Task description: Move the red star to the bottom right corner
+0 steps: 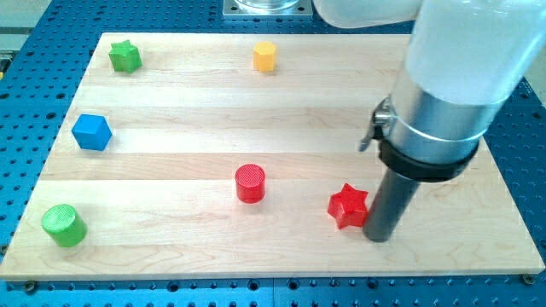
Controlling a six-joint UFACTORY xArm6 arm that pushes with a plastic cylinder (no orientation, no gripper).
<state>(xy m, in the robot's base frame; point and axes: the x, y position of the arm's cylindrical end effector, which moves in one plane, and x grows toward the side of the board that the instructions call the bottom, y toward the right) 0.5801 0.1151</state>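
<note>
The red star (348,205) lies on the wooden board toward the view's lower right, some way short of the bottom right corner. My tip (379,236) rests on the board just right of the star and slightly below it, touching or nearly touching its right edge. The rod rises from there into the white and silver arm that fills the view's upper right.
A red cylinder (250,182) stands left of the star. A green cylinder (64,225) is at the bottom left, a blue cube (91,131) at the left, a green star (124,56) at the top left, a yellow hexagonal block (265,56) at top centre. The board's edge (512,213) runs at the right.
</note>
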